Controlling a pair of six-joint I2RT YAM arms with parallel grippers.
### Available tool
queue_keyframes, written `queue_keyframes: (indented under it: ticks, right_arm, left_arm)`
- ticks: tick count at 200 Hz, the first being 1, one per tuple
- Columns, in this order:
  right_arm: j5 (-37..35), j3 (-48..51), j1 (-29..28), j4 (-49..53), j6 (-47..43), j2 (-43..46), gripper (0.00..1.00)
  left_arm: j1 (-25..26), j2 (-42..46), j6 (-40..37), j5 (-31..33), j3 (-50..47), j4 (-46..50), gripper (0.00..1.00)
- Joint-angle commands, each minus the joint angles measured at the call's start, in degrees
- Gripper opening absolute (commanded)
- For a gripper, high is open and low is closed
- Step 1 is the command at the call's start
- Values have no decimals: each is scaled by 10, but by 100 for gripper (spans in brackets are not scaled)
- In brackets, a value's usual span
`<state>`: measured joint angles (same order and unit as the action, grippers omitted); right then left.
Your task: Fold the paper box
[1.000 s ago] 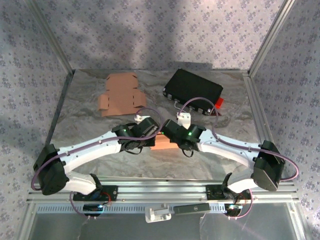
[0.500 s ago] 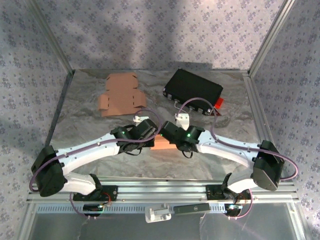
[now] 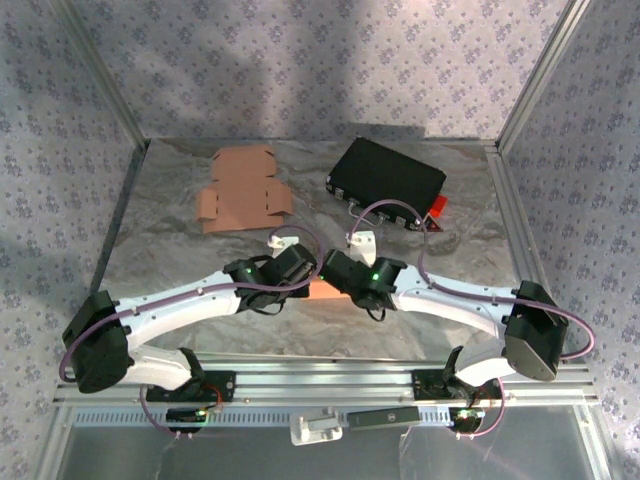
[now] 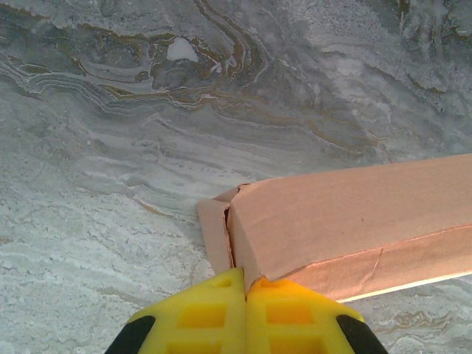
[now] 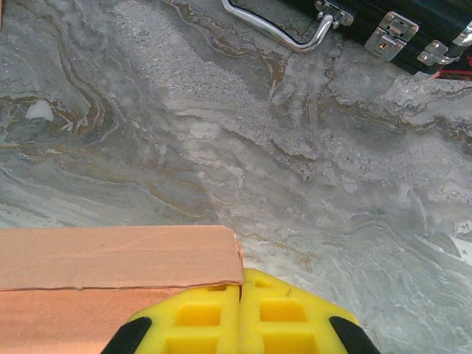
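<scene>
While both claws have their yellow fingers pressed together, I see the left claw (image 4: pixel 245 276) tip against one end of the paper box (image 4: pixel 354 214) and the right claw (image 5: pixel 241 282) tip at its other end. Box lies between them, pinched at each end. Count: one part-folded box, one flat cardboard blank (image 3: pixel 243 190) well beyond the left claw, one black case (image 3: pixel 387 180) beyond the right.
</scene>
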<state>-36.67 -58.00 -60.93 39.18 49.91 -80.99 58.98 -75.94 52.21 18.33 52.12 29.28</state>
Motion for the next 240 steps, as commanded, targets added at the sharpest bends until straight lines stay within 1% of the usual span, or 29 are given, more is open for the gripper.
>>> queue_keyframes:
  ticks: [1, 18, 26, 56, 70, 110, 126, 149, 170, 183, 200, 212, 225, 240]
  right_arm:
    - [-6, 10, -7, 19, -7, 11, 0]
    - [-6, 5, -9, 24, -7, 17, 0]
    - [-4, 1, -11, 28, -7, 18, 3]
    - [7, -10, -18, 46, 6, 31, 19]
    - [24, -6, -19, 42, 13, 45, 27]
    - [84, 13, -20, 21, 38, 103, 53]
    - [103, 18, -19, 17, 51, 128, 60]
    - [131, 24, -9, 11, 76, 163, 65]
    - [165, 36, 12, 1, 146, 189, 69]
    - [194, 60, 25, -43, 189, 207, 75]
    - [231, 107, 40, -141, 264, 230, 83]
    - [247, 131, 50, -184, 335, 240, 87]
    - [262, 145, 57, -215, 390, 244, 89]
    - [268, 148, 59, -224, 447, 245, 90]
  left_arm:
    - [5, 3, 11, 3, -15, 32, 0]
    - [7, 4, 12, 6, -13, 35, 0]
    - [7, 4, 13, 8, -13, 36, 0]
    - [11, 1, 16, 13, -11, 37, 0]
    - [14, 0, 17, 19, -8, 42, 0]
    - [25, 4, 24, 48, 1, 62, 0]
    - [27, 7, 25, 54, 2, 63, 0]
    - [29, 8, 25, 58, 8, 66, 0]
    - [33, 4, 25, 62, 12, 68, 0]
    - [36, 0, 25, 63, 16, 68, 0]
    - [38, -6, 25, 64, 21, 70, 0]
    - [39, -9, 24, 64, 26, 72, 0]
    - [40, -13, 24, 65, 29, 74, 0]
    - [41, -14, 25, 65, 30, 75, 0]
